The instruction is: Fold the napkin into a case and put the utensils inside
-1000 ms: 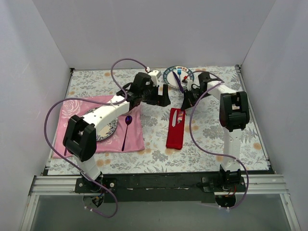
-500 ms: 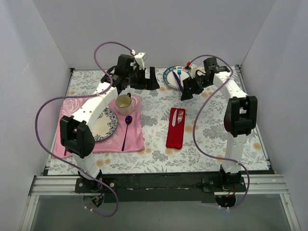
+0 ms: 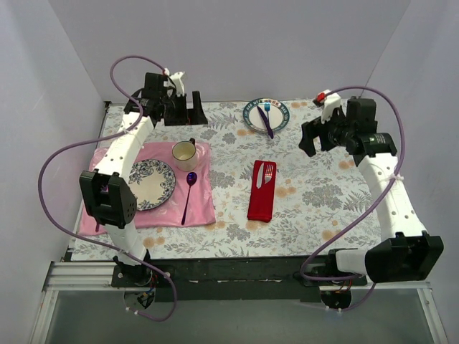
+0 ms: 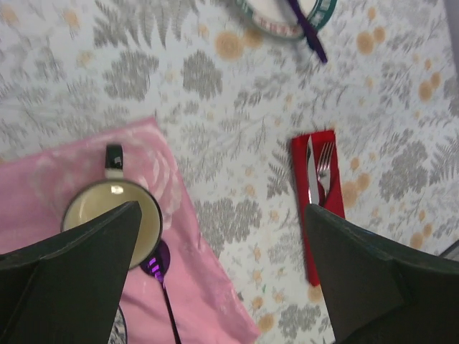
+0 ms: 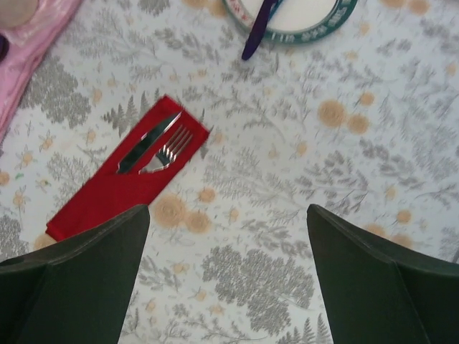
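The red napkin (image 3: 261, 201) lies folded into a narrow strip on the floral tablecloth, right of centre. The utensils (image 3: 265, 174) sit tucked in it, with the fork's tines and the knife's blade sticking out of its far end. The left wrist view shows the napkin (image 4: 300, 168) and utensils (image 4: 325, 165) far below; so does the right wrist view, napkin (image 5: 100, 197) and utensils (image 5: 154, 147). My left gripper (image 3: 193, 113) hangs open high over the back left (image 4: 222, 208), holding nothing. My right gripper (image 3: 309, 137) is open and empty (image 5: 228, 208), raised at the back right.
A pink placemat (image 3: 203, 204) at the left carries a patterned plate (image 3: 152, 183), a cream cup (image 3: 184, 150) and a purple spoon (image 3: 188, 192). A teal-rimmed plate (image 3: 252, 120) with a blue fork and purple knife stands at the back. White walls close in three sides.
Both arms have drawn away from the middle, the left toward the back left corner, the right out to the right. The right gripper has opened. The cup is now uncovered.
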`<state>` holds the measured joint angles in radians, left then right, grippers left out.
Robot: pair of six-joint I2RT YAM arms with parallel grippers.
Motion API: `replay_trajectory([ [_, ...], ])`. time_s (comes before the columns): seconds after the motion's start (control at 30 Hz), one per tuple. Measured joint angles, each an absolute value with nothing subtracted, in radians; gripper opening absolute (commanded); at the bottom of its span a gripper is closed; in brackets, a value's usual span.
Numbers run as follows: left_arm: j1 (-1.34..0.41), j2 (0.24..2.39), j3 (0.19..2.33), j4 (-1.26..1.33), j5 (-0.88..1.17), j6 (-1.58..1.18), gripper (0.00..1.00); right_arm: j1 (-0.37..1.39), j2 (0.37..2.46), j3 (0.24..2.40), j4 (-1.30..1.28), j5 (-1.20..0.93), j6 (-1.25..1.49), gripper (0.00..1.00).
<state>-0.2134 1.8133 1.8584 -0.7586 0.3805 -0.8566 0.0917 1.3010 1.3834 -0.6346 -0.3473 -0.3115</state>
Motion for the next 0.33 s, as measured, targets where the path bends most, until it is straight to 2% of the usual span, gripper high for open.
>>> replay_trajectory([
  [0.2, -0.228, 1.736, 1.576, -0.782, 0.381, -0.826, 0.98, 0.094, 1.196, 1.087, -0.669, -0.310, -0.266, 0.99],
  [0.33, -0.228, 1.681, 1.474, -0.799, 0.377, -0.836, 0.98, 0.094, 1.131, 1.025, -0.711, -0.305, -0.231, 0.99],
])
